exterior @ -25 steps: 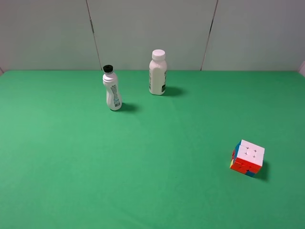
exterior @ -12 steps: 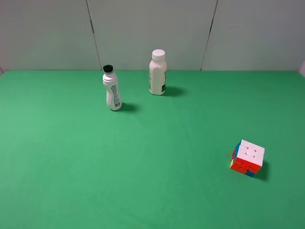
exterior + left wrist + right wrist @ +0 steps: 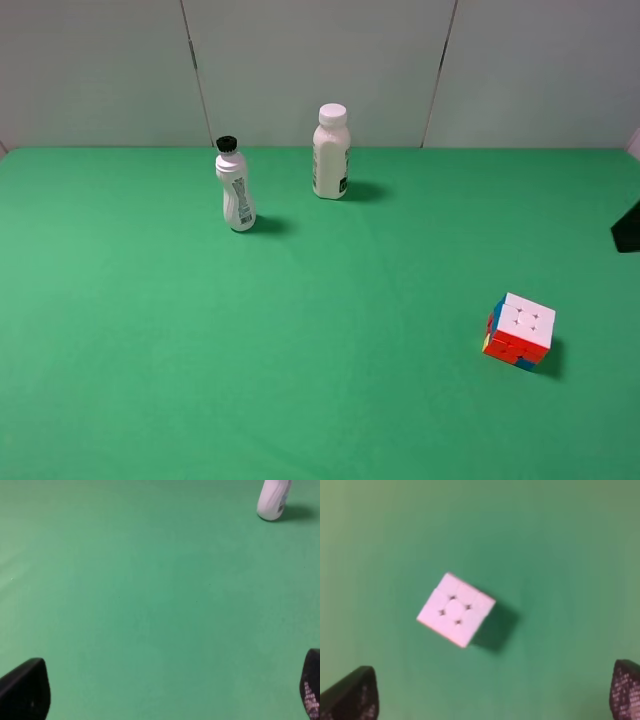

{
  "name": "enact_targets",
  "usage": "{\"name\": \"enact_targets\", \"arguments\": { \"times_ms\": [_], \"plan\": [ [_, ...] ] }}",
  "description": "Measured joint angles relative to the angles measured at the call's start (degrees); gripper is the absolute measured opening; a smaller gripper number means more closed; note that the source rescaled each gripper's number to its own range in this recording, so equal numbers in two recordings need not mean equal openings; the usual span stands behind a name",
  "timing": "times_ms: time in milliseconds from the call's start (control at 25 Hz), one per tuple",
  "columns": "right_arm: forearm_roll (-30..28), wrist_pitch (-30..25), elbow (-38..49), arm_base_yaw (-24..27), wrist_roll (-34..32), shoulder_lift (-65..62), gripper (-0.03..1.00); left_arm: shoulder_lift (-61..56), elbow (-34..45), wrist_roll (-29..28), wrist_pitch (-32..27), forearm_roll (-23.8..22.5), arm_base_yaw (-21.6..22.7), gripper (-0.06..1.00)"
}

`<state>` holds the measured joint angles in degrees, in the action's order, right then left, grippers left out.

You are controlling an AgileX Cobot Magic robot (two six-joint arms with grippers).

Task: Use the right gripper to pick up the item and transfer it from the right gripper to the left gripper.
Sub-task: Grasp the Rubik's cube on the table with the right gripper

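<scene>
The puzzle cube [image 3: 520, 333], white on top with red, orange, blue and yellow sides, sits on the green table [image 3: 320, 320] at the right front. In the right wrist view the cube [image 3: 456, 609] lies ahead of my open right gripper [image 3: 495, 695], whose two black fingertips [image 3: 355, 692] stand wide apart and clear of it. In the high view only a black corner of the right arm [image 3: 627, 226] shows at the right edge. My left gripper [image 3: 165, 690] is open and empty over bare table; it is out of the high view.
A white bottle with a black cap [image 3: 235, 187] stands at the back left of centre. A wider white bottle with a white cap [image 3: 331, 153] stands behind it near the back wall. One bottle's base [image 3: 273, 500] shows in the left wrist view.
A black part of the right arm has come into the high view at the right edge. The cube and both bottles have not moved.
</scene>
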<state>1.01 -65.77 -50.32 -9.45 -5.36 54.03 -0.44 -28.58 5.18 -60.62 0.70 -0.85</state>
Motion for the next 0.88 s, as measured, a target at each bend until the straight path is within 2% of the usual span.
{"name": "enact_targets", "arguments": {
  "times_ms": [280, 560, 880],
  "plan": [
    [0.05, -0.10, -0.14, -4.41, -7.18, 14.51, 1.00, 0.00, 0.00, 0.00, 0.00, 0.00, 0.00, 1.00],
    [2.48, 6.29, -0.14, -4.59, -9.06, 23.24, 1.00, 0.00, 0.00, 0.00, 0.00, 0.00, 0.00, 1.00],
    [2.82, 10.33, -0.14, -4.59, -11.62, 29.31, 1.00, 0.00, 0.00, 0.00, 0.00, 0.00, 0.00, 1.00]
  ]
}}
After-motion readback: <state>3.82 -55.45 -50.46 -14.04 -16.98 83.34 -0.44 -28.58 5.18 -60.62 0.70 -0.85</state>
